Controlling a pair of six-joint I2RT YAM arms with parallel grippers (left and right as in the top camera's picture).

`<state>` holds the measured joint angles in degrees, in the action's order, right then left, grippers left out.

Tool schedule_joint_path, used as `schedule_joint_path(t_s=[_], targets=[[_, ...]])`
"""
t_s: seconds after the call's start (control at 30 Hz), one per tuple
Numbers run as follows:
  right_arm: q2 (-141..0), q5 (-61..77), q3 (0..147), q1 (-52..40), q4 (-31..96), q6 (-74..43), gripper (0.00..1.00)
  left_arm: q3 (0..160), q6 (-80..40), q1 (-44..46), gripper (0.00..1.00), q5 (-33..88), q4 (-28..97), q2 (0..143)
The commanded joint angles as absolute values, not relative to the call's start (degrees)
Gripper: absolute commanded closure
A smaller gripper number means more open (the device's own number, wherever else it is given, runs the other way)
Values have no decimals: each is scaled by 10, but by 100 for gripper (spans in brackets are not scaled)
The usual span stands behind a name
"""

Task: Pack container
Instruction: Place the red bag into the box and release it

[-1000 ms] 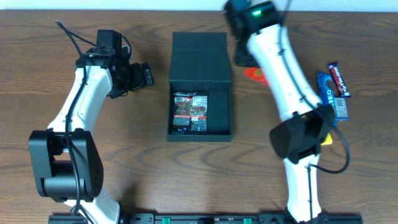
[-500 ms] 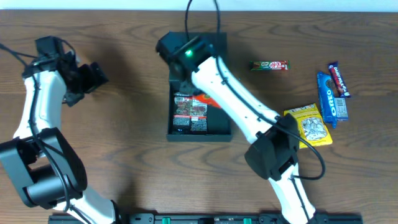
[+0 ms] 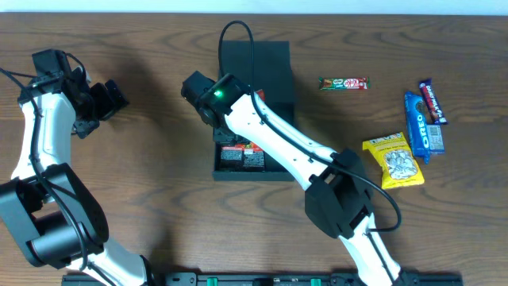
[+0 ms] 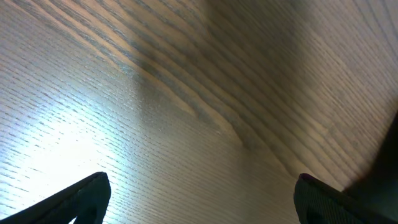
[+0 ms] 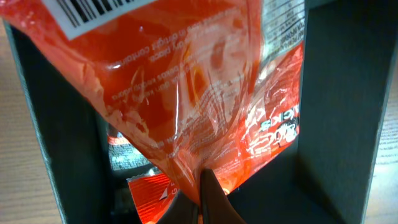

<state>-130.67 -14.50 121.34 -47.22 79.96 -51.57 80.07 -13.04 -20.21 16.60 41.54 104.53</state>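
Note:
The dark teal-green container (image 3: 274, 65) stands open at the table's middle, its flap lid lying back. A dark snack packet (image 3: 243, 156) lies inside. My right gripper (image 5: 205, 199) is shut on an orange snack packet (image 5: 186, 93) and holds it over the inside of the container (image 5: 342, 93); overhead, the arm hides most of the packet, with a bit of orange (image 3: 252, 147) showing. My left gripper (image 4: 199, 196) is open and empty above bare wood, far left of the container (image 3: 99, 102).
Loose snacks lie at the right: a green bar (image 3: 344, 83), a blue Oreo packet (image 3: 424, 131), a dark bar (image 3: 433, 100) and a yellow seed packet (image 3: 394, 160). The right arm (image 3: 278, 143) stretches across the container.
My right arm has swung from the back right to over the container, carrying the orange packet down into it. My left arm has pulled back to the far left.

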Motion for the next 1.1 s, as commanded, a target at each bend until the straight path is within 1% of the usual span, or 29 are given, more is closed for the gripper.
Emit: schedule_joint_path(t_s=[0.0,0.2,0.37,0.83,1.07], targets=[[-1304,-132,1211,-484,808,-531,98,805,-120,-203,5,181,413,1049],[-1304,-109,1211,-487,846,-531,98,805,-120,-202,5,181,413,1048],[-1304,-102,1211,-489,853,-532,98,805,-120,-202,5,181,414,1048],[-1304,-74,1211,-492,856,-544,98,805,-120,-202,5,181,417,1048],[-1304,-95,1211,-492,847,-557,98,805,-120,-202,5,181,418,1048]])
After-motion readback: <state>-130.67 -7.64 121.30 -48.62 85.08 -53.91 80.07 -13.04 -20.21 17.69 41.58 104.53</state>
